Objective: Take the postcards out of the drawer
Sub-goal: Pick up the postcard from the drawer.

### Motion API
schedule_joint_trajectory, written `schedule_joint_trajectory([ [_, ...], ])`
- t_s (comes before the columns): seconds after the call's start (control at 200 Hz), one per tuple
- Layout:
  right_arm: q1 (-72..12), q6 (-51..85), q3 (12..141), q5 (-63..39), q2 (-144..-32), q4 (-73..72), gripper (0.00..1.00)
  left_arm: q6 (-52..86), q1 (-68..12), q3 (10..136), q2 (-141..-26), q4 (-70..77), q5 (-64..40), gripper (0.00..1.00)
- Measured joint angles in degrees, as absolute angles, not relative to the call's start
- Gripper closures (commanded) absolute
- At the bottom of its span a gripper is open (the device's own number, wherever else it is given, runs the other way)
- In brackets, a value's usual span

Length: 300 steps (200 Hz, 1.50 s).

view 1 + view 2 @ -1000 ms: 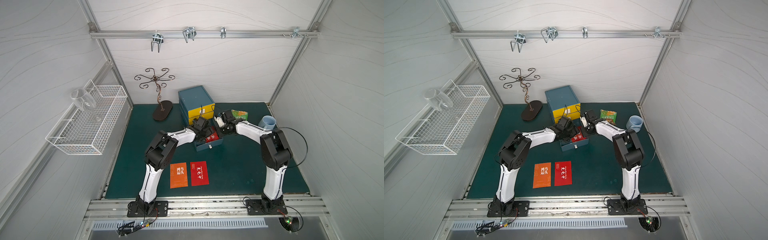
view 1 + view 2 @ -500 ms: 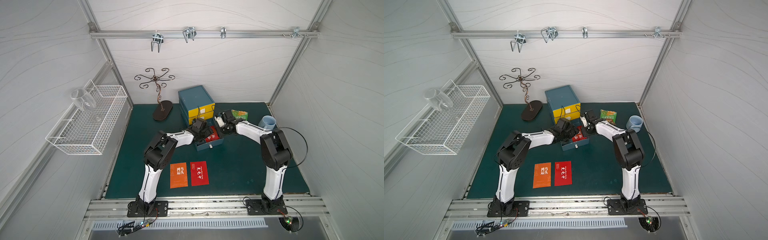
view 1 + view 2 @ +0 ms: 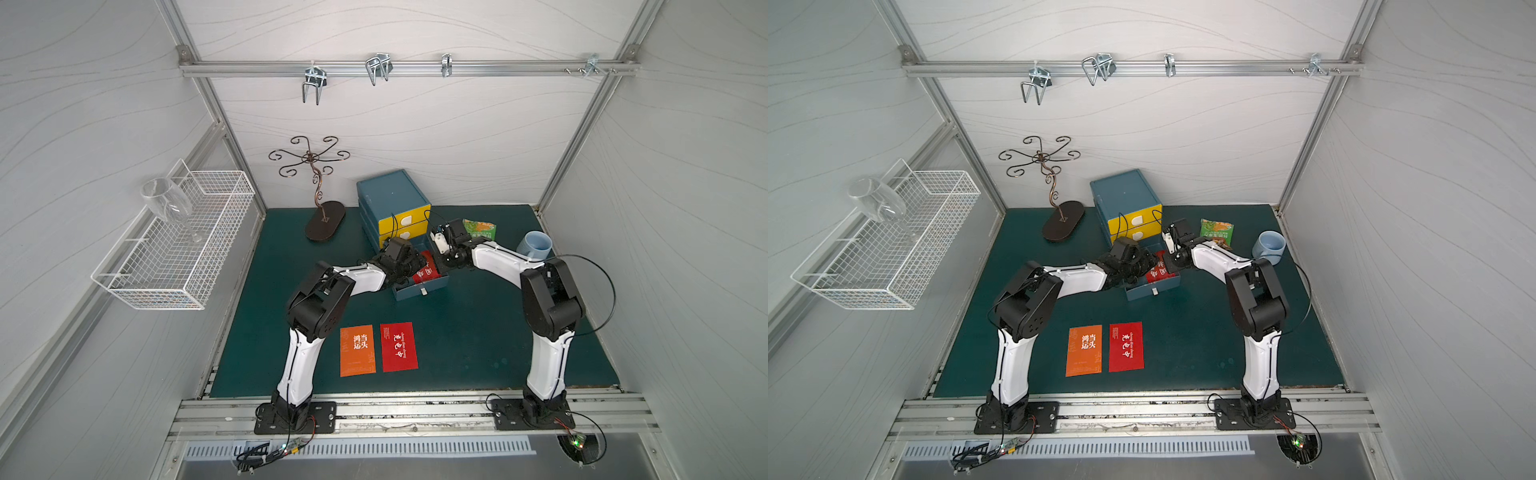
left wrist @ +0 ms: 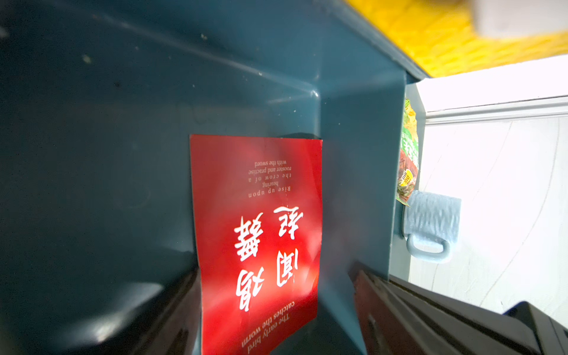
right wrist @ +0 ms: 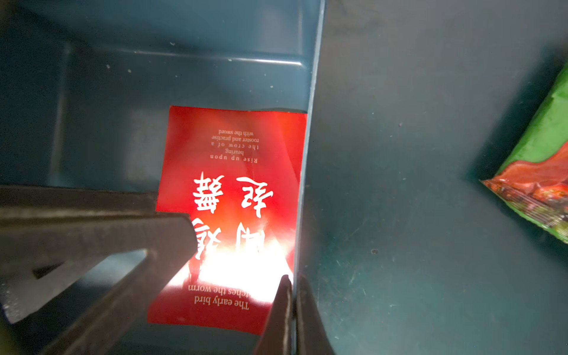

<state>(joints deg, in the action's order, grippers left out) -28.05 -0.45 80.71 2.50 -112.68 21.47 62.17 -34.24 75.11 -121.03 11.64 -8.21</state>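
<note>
Left wrist view: red postcard (image 4: 258, 233) sits within released left hand (image 4: 275, 273), seemingly untouched.

The drawer cabinet (image 3: 390, 195) stands just above frame centre, its lowest drawer (image 3: 409, 292) pulled out below it. One postcard (image 3: 429, 272) lies in the drawer along its right wall. At lower centre of the mat (image 3: 478, 332) the left-hand postcard (image 3: 357, 350) and right-hand postcard (image 3: 398, 347) lie just beside each other. Right of the cabinet: snack packet (image 3: 480, 228), then mug (image 3: 535, 246); left of it, the scroll stand (image 3: 325, 220).
</note>
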Motion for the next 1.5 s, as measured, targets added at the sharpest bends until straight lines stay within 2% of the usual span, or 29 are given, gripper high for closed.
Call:
schedule_joint_trajectory([
  [0.65, -28.4, -0.3, 80.7, -0.1, -112.7, 21.8, 1.0, 66.5, -34.4, 72.1, -121.1, 24.9, -14.5, 0.2],
  [0.815, -28.4, -0.3, 80.7, -0.3, -112.7, 21.9, 1.0, 67.6, -34.5, 72.1, -121.1, 25.5, -14.8, 0.32],
  [1.061, -28.6, -0.3, 80.7, -0.5, -112.7, 21.9, 1.0, 67.2, -34.9, 72.2, -120.1, 18.9, -12.4, 0.61],
  [1.331, -28.6, -0.3, 80.7, -0.4, -112.7, 22.0, 1.0, 66.2, -34.9, 72.8, -118.4, 8.6, -9.0, 0.84],
  [1.501, -28.7, -0.1, 80.7, 0.0, -112.7, 22.1, 1.0, 66.2, -34.9, 73.1, -117.7, 5.7, -7.9, 0.93],
])
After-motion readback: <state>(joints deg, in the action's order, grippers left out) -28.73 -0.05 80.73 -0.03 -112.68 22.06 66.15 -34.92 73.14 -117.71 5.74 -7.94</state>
